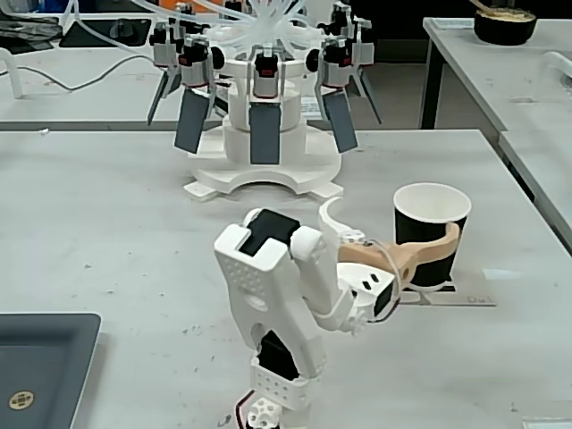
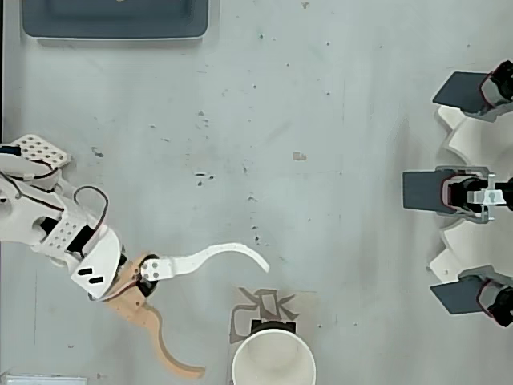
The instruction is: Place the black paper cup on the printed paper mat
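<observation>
The black paper cup [image 1: 431,234] [image 2: 273,358] stands upright on the printed paper mat [image 1: 471,298] [image 2: 263,308], covering part of it. My gripper [image 1: 390,219] [image 2: 232,318] is open wide beside the cup and holds nothing. Its tan finger [image 1: 402,255] [image 2: 154,330] ends short of the cup, crossing in front of it in the fixed view. The white curved finger [image 1: 332,217] [image 2: 216,255] is spread away from the cup. The tan finger does not touch the cup wall.
A dark grey tray [image 1: 40,357] [image 2: 116,22] lies at the table's edge beside the arm base. A white stand with several dark paddles [image 1: 264,134] [image 2: 469,192] occupies the far side. A dark bowl [image 1: 505,24] sits on another table.
</observation>
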